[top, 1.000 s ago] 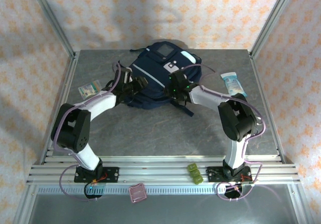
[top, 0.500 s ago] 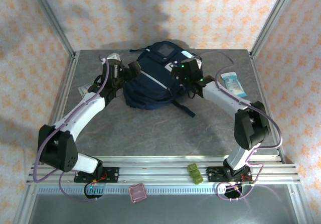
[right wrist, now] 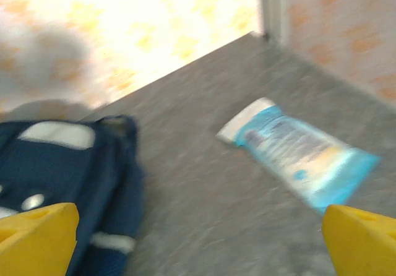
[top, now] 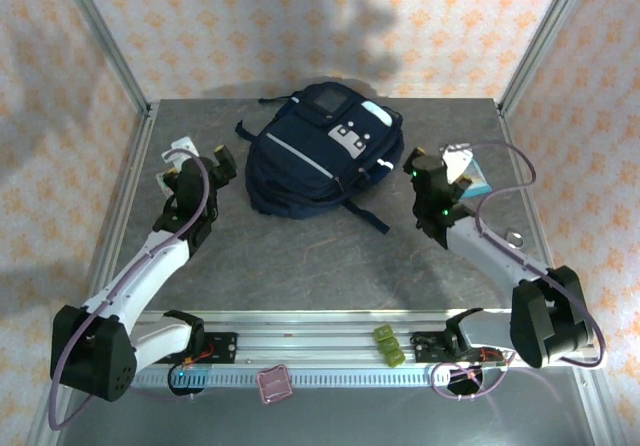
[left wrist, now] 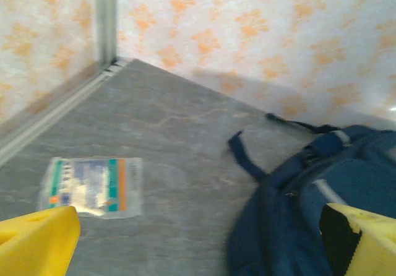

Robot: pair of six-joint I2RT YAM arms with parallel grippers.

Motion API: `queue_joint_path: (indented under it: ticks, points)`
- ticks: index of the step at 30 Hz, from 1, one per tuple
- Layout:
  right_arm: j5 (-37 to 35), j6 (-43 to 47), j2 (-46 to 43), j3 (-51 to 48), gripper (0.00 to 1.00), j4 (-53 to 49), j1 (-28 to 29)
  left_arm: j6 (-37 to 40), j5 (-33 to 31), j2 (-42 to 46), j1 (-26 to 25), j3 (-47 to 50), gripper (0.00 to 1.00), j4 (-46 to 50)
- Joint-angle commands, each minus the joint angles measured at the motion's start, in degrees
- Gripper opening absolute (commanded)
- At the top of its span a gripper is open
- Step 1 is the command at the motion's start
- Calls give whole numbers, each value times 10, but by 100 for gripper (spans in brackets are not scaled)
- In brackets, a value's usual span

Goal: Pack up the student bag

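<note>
The student bag (top: 320, 156) lay at the far middle of the worktop (top: 300, 266), front pockets up. Its long axis ran roughly from 7 to 1 o'clock, with the grey-patched end pointing away from me, and I couldn't see what it held. At its 9 o'clock the left end effector (top: 200, 158) hung wide open, gripping nothing, near a clear sachet (left wrist: 93, 186). At its 3 o'clock the right end effector (top: 440, 166) gaped too, empty, beside a blue-and-white packet (right wrist: 303, 155).
</note>
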State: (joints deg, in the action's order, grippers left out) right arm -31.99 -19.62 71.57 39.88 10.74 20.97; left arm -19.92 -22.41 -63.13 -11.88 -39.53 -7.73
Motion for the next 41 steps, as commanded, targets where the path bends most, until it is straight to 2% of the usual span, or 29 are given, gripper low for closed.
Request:
queue_joint_path:
  ticks: [1,5,8,9,10,12,13,14,15,16,17,18,19,20,21,22,23,24,25,27,29,30,41]
  points:
    - [-157,53,-12,-66,100,145,-9,65,-85,8,8,73,99,-111]
    - [-175,37,32,-88,100,163,-37,90,-105,-21,46,140,99,-232]
    - [-179,53,77,-103,100,223,-44,70,-83,-81,74,146,99,-261]
    - [-171,87,88,-120,100,291,-44,81,-77,-100,74,156,100,-297]
    - [-152,126,97,-128,100,313,-46,97,-67,-118,74,177,99,-359]
    - [-169,175,110,-142,100,379,-46,127,-59,-158,75,224,99,-494]
    - [-150,202,114,-178,100,458,-50,157,-57,-182,74,240,99,-568]
    - [-106,211,114,-216,100,528,-62,156,-52,-185,68,240,100,-566]
    - [-40,199,115,-251,100,567,-86,167,-12,-198,72,253,99,-601]
    - [-3,196,122,-280,100,626,-106,186,11,-222,72,274,99,-663]
    - [12,192,118,-292,100,638,-114,192,37,-238,72,292,99,-716]
    - [31,176,99,-288,100,592,-123,202,48,-258,72,311,99,-775]
    - [66,174,97,-288,100,594,-135,211,56,-269,69,323,99,-820]
    - [87,184,104,-293,100,614,-140,212,68,-260,69,320,99,-798]
    - [151,197,107,-291,100,600,-146,206,70,-249,70,305,99,-750]
    - [216,218,148,-300,100,665,-156,199,71,-248,73,292,100,-729]
    - [198,227,194,-306,100,748,-155,194,67,-253,78,288,100,-729]
    - [161,201,172,-290,100,668,-154,190,61,-256,82,287,100,-729]
    - [181,183,139,-267,100,575,-163,188,55,-253,82,287,100,-729]
    - [172,212,172,-297,100,691,-154,189,52,-255,82,289,100,-721]
    - [178,202,148,-279,100,613,-152,190,48,-255,79,289,100,-722]
    - [202,200,154,-272,100,611,-165,190,48,-255,79,289,100,-721]
    - [220,200,153,-275,100,614,-172,189,44,-255,79,290,100,-722]
